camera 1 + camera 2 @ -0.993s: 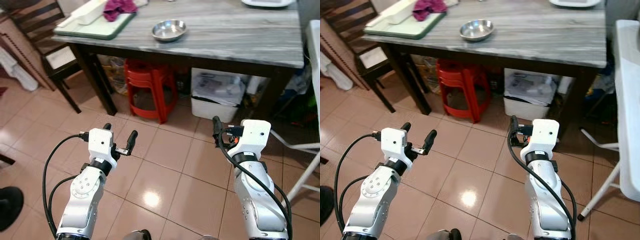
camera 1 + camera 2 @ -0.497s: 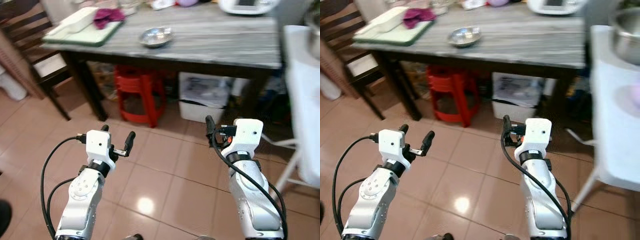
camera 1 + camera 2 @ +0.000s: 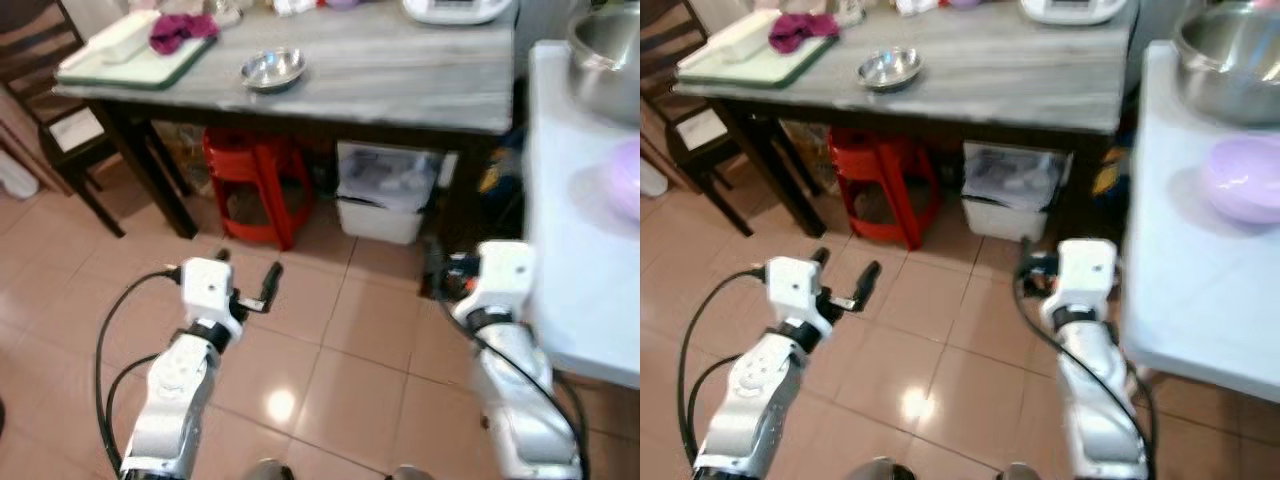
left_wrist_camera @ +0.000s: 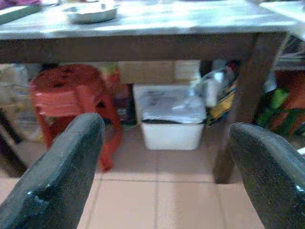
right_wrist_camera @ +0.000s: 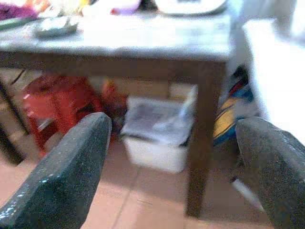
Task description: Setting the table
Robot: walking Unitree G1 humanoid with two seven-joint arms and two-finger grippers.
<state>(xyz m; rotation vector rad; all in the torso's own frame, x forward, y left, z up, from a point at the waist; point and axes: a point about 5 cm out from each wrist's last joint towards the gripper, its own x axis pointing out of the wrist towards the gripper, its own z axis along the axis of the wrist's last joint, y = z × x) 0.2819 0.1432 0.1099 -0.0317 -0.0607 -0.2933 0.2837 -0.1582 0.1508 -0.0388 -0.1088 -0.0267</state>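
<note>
You saw the left gripper [image 4: 164, 171] held at about table height over the tiled floor [image 4: 162, 200], jaws spread wide with nothing between them, one black finger [image 4: 57, 176] at each side of the frame. Ahead stood the table [image 4: 190, 19], grey streaked top on dark legs. A steel bowl [image 4: 90, 12] sat on its top. Under the table: a red plastic stool [image 4: 66, 95], beside it a white bin [image 4: 171, 119] lined with a crumpled bag. Clutter behind was too blurred to name.

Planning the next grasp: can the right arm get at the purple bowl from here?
Probably not yet. The right pincer hangs open above table height, left of the white table, while the purple bowl sits up on top. Nothing blocks the bowl, but the arm must first move across to it.
</note>
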